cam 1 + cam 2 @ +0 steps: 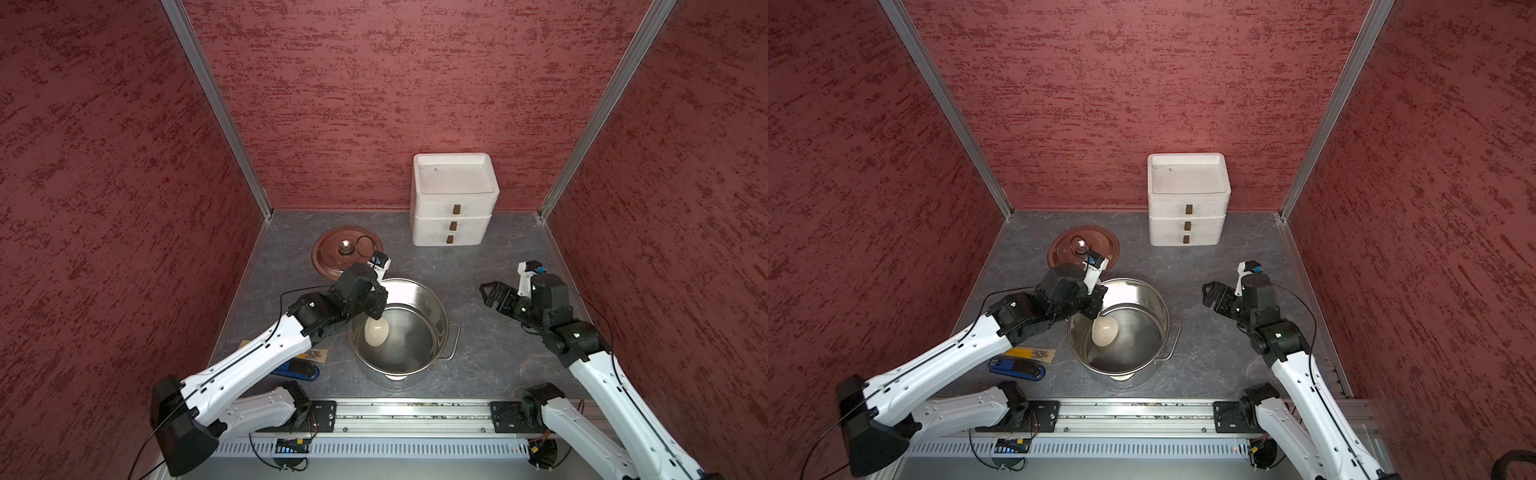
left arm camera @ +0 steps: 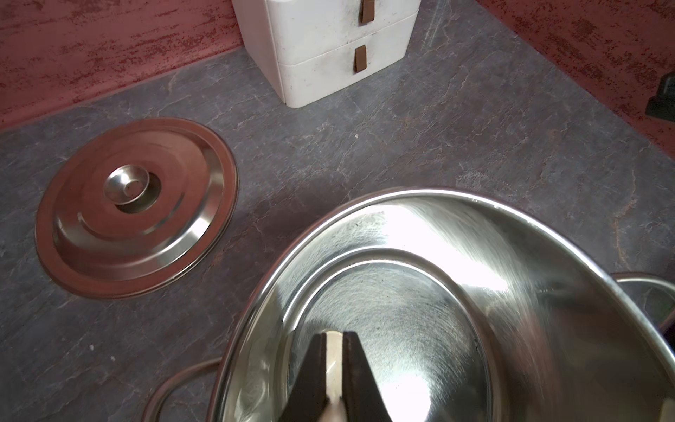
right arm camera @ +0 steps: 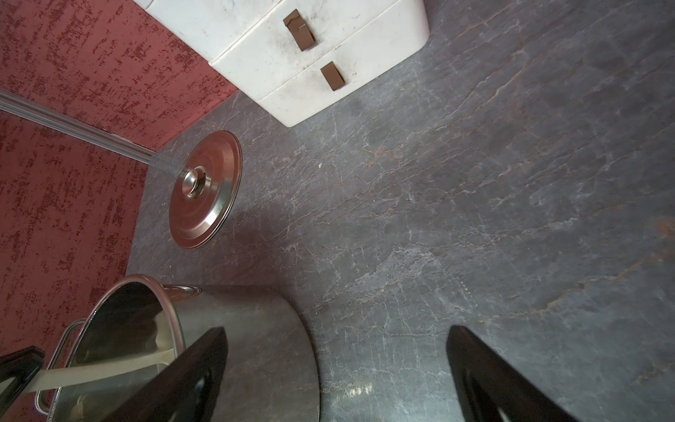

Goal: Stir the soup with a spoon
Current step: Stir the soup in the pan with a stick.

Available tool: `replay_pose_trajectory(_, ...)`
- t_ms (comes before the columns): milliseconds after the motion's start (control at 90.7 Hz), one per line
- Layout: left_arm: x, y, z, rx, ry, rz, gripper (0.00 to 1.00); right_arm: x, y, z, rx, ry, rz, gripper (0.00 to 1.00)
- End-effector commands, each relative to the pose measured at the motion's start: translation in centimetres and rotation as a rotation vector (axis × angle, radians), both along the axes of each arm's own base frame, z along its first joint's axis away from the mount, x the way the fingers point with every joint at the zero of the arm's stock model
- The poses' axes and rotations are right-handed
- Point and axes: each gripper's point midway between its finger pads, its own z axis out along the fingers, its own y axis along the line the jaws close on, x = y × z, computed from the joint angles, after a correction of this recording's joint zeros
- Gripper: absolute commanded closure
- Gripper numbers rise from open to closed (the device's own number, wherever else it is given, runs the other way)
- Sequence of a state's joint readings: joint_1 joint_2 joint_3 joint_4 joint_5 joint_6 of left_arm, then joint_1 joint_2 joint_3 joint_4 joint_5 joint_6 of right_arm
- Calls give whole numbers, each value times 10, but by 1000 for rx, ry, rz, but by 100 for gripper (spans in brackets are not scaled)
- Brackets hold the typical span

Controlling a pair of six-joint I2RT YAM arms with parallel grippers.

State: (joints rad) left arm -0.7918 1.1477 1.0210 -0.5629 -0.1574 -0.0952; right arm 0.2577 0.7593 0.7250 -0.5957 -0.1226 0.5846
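Left arm stretches forward, its pincer (image 2: 334, 339) pointing down, clamped on the spoon (image 1: 376, 331); right arm stands aside, pincer (image 1: 486, 296) spread wide.

Both the left arm (image 1: 257, 357) and right arm (image 1: 602, 382) have white screw-dotted shells, black joints and thin black cables.

The grey, stone-patterned worktop (image 1: 498, 270) carries a steel pot (image 1: 417, 297) mid-surface, its lid (image 1: 332, 262) lying flat behind it, a white drawer unit (image 1: 451, 226) against the back wall, and a yellow-brown packet (image 1: 1034, 353) just beside a blue-and-black tool (image 1: 1017, 369).
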Motion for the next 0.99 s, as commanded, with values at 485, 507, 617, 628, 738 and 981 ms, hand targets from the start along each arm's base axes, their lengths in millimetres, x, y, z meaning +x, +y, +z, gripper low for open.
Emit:
replay_pose_trajectory(485, -35, -141, 38, -107, -57, -413, 100, -6, -7, 9, -7, -37, -28, 2)
replay_pose_trajectory(507, -42, -143, 36, -101, -48, -427, 100, -5, -7, 9, -6, -36, -28, 2)
replay_pose_trajectory(617, -69, -144, 25, -82, 0, -469, 100, -5, -6, 7, 3, -34, -30, 2)
replay_pose_trajectory(628, -72, -143, 24, -79, 4, -472, 100, -5, -6, 6, 3, -33, -30, 2)
replay_pose_trajectory(738, -95, -133, 11, -56, 51, -487, 100, -5, -5, 4, 5, -30, -29, 2)
replay_pose_trajectory(981, -130, -90, -23, 30, 139, -481, 100, -4, -4, 3, 10, -29, -26, 1)
